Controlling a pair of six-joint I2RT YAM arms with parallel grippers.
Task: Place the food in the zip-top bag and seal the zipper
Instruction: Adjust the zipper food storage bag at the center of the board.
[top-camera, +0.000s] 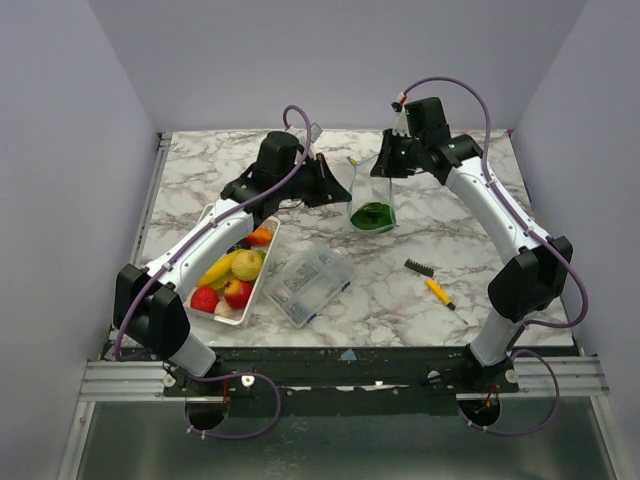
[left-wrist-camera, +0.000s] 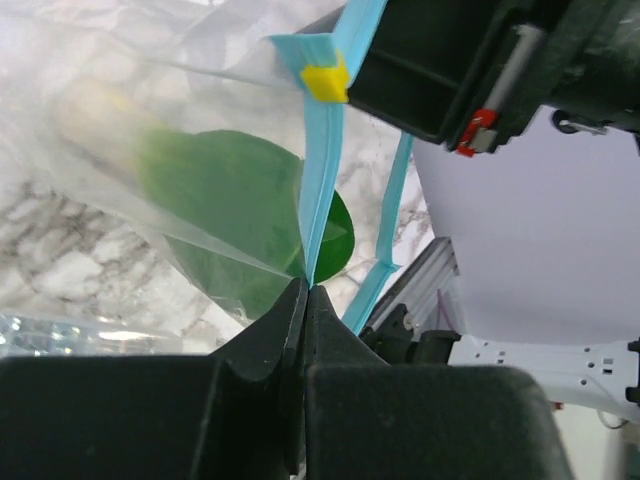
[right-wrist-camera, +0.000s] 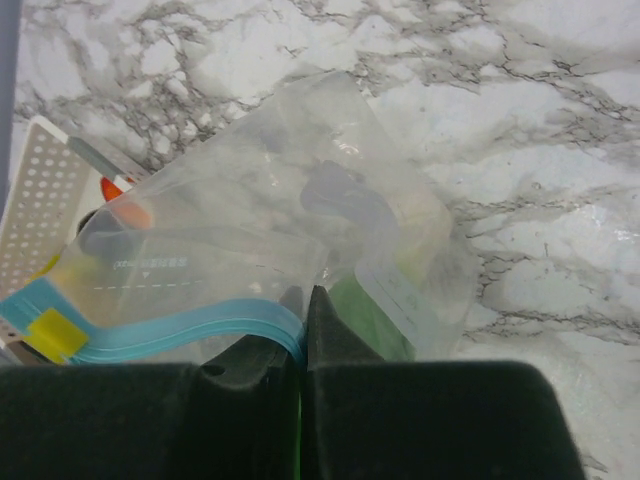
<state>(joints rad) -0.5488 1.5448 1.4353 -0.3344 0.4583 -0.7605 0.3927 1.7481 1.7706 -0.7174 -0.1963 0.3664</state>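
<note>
- Your clear floppy plastic zip-top bag (top-camera: 372, 200) hangs over the middle of the marble-pattern table (top-camera: 450, 235), strung between both arms with its mouth edge up.
- The left gripper (left-wrist-camera: 305, 292) is clenched on the thin light blue zipper strip (left-wrist-camera: 318, 190), fingertips meeting right on it.
- The right gripper (right-wrist-camera: 303, 303) is pinched tight on that same strip, well along from the small yellow tab (right-wrist-camera: 55, 335) at its end.
- One glossy green toy piece (left-wrist-camera: 225, 200) with a pale end, probably the leek, sits low in the bag.
- The rest waits in the white perforated tray (top-camera: 212, 212) on the left: yellow banana (top-camera: 218, 270), red apples (top-camera: 238, 292), round yellow fruit (top-camera: 246, 264) and an orange-red piece (top-camera: 261, 237).
- In the left wrist view the two blue lips stand apart, so I'd say the mouth isn't sealed.
- Handling-wise, that film looks thin, limp and slippery. It'll sag and fold wherever you grab it.
- The blue strip is the stiffer bit, so hold there, near the ends, like you're doing.
- The toy food looks light, hard and shiny, so it's likely to squirt out of a pinch. Grab each piece across its middle.
- With both grippers busy, one has to let go to load more, and the bag will probably flop.
</note>
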